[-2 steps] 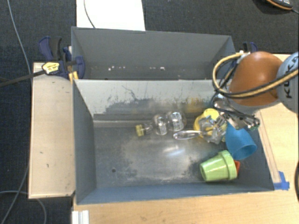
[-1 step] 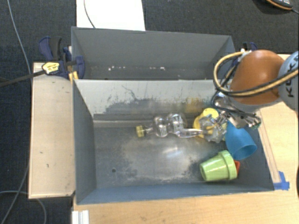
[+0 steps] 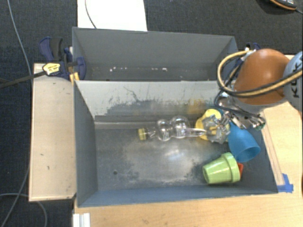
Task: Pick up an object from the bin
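End effector (image 3: pixel 218 128) over yellow thing (image 3: pixel 208 118) near right wall, grip state unclear; blue cup (image 3: pixel 244 145) beside; bin (image 3: pixel 118 174) left floor open.

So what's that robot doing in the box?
The robot's gripper is down at the right end of the grey bin, right by a yellow thing and a clear bumpy toy. A blue cup and a green cup lie beside it. I can't tell whether it has grabbed anything.

arm (image 3: pixel 294 79) low, wrist (image 3: pixel 260 74) downward
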### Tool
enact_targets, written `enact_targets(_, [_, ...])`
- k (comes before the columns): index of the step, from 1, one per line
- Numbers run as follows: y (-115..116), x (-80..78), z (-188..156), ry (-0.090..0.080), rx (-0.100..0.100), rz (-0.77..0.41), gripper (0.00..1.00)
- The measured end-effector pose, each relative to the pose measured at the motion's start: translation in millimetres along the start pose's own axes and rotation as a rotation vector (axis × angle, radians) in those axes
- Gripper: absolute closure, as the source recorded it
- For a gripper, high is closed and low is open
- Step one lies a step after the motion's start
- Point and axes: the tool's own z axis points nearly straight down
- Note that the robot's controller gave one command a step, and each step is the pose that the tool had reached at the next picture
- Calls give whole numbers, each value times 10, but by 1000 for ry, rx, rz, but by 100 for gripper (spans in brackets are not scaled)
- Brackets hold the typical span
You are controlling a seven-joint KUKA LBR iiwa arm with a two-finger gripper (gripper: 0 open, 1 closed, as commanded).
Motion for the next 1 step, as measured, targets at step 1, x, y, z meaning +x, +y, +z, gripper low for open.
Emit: enact_targets(1, [12, 0, -221, 2, -4, 3, 100])
